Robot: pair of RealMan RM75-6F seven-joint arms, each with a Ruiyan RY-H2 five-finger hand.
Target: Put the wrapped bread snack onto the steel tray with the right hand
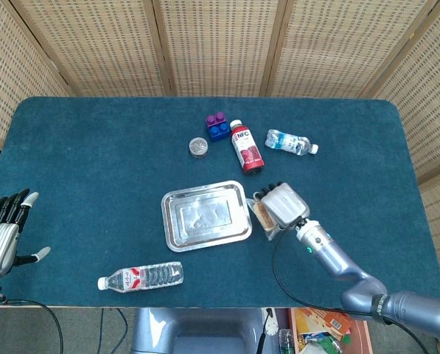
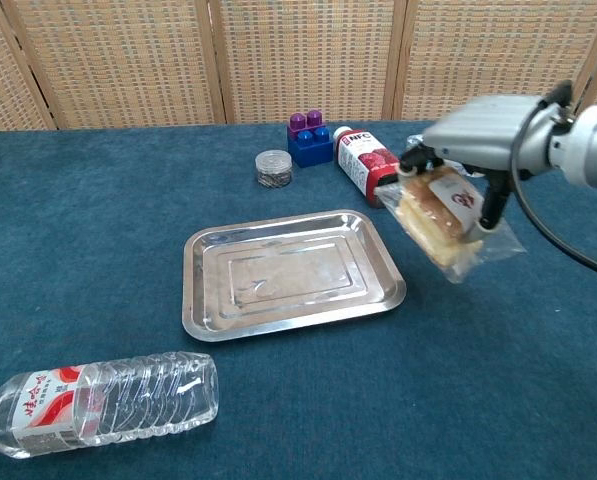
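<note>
Idle at the table's left edge, the left hand (image 1: 2, 234) spreads empty fingers. Steel tray (image 2: 288, 271) waits centre. Just right of it, the right hand (image 2: 475, 139) grips the wrapped bread snack (image 2: 440, 221) aloft; slick, dangling film could slip, dropping it short of the rim.

teal table cloth (image 1: 94, 147), silver steel tray (image 1: 205, 216), woven tan screens (image 1: 220, 44).
</note>
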